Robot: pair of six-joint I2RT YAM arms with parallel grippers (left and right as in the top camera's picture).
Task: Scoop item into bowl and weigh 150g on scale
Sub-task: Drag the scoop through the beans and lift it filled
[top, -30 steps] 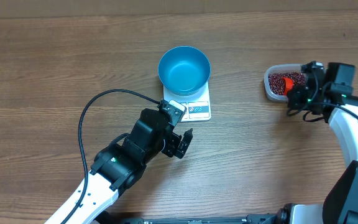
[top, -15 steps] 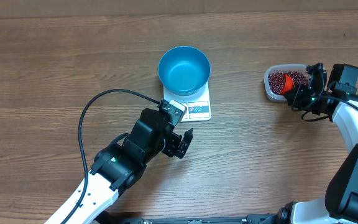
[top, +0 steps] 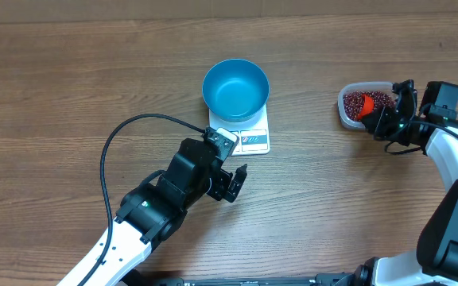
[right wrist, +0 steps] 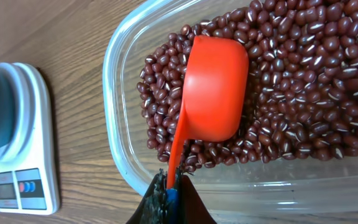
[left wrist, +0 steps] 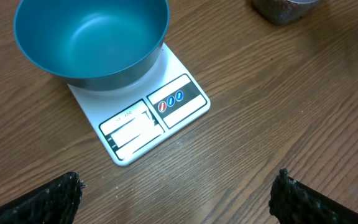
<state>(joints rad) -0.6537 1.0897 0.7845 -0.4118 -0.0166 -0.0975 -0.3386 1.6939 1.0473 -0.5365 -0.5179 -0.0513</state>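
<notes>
Orange plastic scoop (right wrist: 213, 87) is clamped by its handle in the right tool (right wrist: 168, 190), whose fingers press together on it. Its cup rests on the beans (right wrist: 303, 93) in the clear tub (right wrist: 118, 124) near the tabletop's right edge, with the handle's long axis running from the tool into the tub. The bowl (top: 235, 89) sits on the scale (top: 254, 141) at mid-tabletop, well apart to the scoop's left. The left tool (left wrist: 176, 199) is nearer the bowl, just beside the scale's near edge, its 2 fingers wide apart and empty. The right wrist view and the overhead show the cup against the beans; only the overhead shows both arms.
</notes>
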